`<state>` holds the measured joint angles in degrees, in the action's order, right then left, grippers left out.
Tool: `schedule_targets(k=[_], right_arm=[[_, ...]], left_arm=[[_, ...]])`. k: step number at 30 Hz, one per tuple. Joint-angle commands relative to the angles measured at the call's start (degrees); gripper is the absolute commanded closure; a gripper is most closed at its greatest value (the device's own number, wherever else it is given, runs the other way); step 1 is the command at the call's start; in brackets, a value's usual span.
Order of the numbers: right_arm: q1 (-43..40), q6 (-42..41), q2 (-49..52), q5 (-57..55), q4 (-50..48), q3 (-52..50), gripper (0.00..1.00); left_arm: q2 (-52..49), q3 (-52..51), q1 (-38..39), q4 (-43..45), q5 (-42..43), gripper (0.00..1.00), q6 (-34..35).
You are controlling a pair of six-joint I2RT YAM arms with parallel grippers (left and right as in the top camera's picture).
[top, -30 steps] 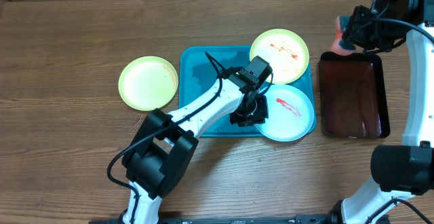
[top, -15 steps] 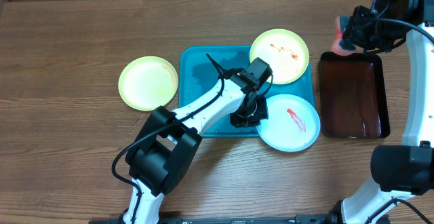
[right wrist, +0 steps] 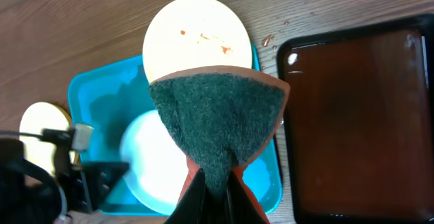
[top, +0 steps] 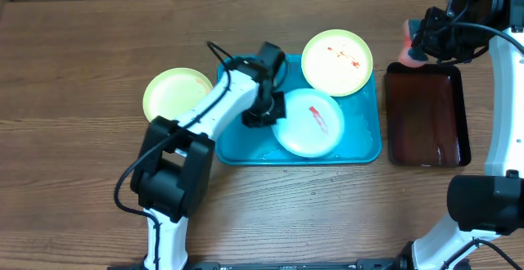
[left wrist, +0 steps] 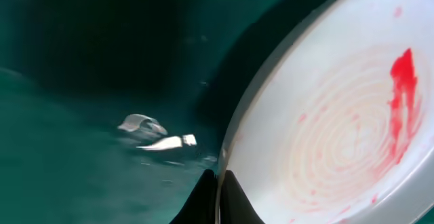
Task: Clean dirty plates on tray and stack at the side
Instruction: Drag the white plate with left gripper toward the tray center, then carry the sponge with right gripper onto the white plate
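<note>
The light blue plate [top: 315, 127], streaked with red sauce, is lying in the turquoise tray [top: 360, 143] just right of the left gripper [top: 264, 116], which is pinching its rim. Beyond it a smeared yellow-green plate [top: 337, 64] is overhanging the tray's corner; both look uncleaned. A clean-looking yellow-green plate [top: 172, 98] is sitting alone on the wooden table [top: 82, 180] to the gripper's left, so no stack is begun. The right gripper [right wrist: 213, 183] is clamping a green scouring sponge [right wrist: 217, 108] near the dark red-brown tray [top: 427, 114].

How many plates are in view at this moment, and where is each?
3. One yellow-green plate on the table left of the turquoise tray; a sauce-smeared yellow-green plate overhanging the tray's far right corner; the light blue plate inside the tray. None appears hidden.
</note>
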<state>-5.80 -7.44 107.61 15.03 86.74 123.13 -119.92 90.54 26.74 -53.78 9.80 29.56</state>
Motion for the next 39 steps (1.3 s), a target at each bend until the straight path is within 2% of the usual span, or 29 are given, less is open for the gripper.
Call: schedule_targets(k=[1, 5, 8, 9, 13, 15, 18, 20, 21, 22, 23, 29, 34, 39], right_arm=[[1.9, 0.4, -1.2, 0.7, 0.0, 1.0, 0.96], [4.1, 0.4, -1.1, 0.6, -0.2, 0.9, 0.96], [5.4, 0.4, -1.1, 0.6, -0.7, 0.5, 0.96], [5.6, 0.4, -1.1, 0.6, -0.9, 0.2, 0.96], [6.1, 0.2, -1.1, 0.5, -1.4, -0.6, 0.96], [6.1, 0.2, -1.1, 0.5, -1.5, -0.9, 0.96], [6.1, 0.2, -1.1, 0.5, -1.5, -1.3, 0.96], [6.1, 0.2, -1.1, 0.5, -1.2, -1.3, 0.96], [6.1, 0.2, -1.1, 0.5, -1.1, -1.3, 0.96], [6.1, 0.2, -1.1, 0.5, -1.1, -1.3, 0.96], [6.1, 0.2, -1.1, 0.5, -1.1, -1.3, 0.96], [6.1, 0.2, -1.1, 0.5, -0.9, -1.3, 0.96], [6.2, 0.2, -1.1, 0.5, -0.9, -1.3, 0.96], [6.4, 0.2, -1.1, 0.5, -0.9, -1.3, 0.96]], left_arm=[[0.0, 1.4, -1.7, -2.2, -12.9, 0.96, -12.2], [0.0, -0.3, -2.5, -2.0, -24.1, 0.96, -17.2], [0.0, -0.5, -2.5, -0.7, -25.7, 0.96, -18.5], [0.0, -0.5, -2.5, -0.4, -25.6, 0.86, -18.4], [0.0, -0.5, -2.5, 0.1, -21.2, 0.26, -17.2], [0.0, -0.5, -2.6, -0.5, -16.2, 0.19, -14.1], [0.0, -0.5, -3.1, -3.1, -8.1, 0.24, -8.2], [0.0, -0.5, -3.5, -6.4, -6.7, 0.3, 0.7], [0.0, -0.5, -3.6, -7.6, -6.3, 0.36, 3.9], [0.0, -0.5, -3.6, -8.2, -5.9, 0.41, 6.0], [0.0, -0.7, -3.6, -8.1, -5.6, 0.42, 7.0], [0.0, -2.1, -3.7, -4.2, -8.2, 0.45, 9.3], [0.0, -2.3, -4.0, -2.7, -12.5, 0.55, 9.3], [0.0, -2.3, -4.3, -1.6, -14.8, 0.58, 9.2]])
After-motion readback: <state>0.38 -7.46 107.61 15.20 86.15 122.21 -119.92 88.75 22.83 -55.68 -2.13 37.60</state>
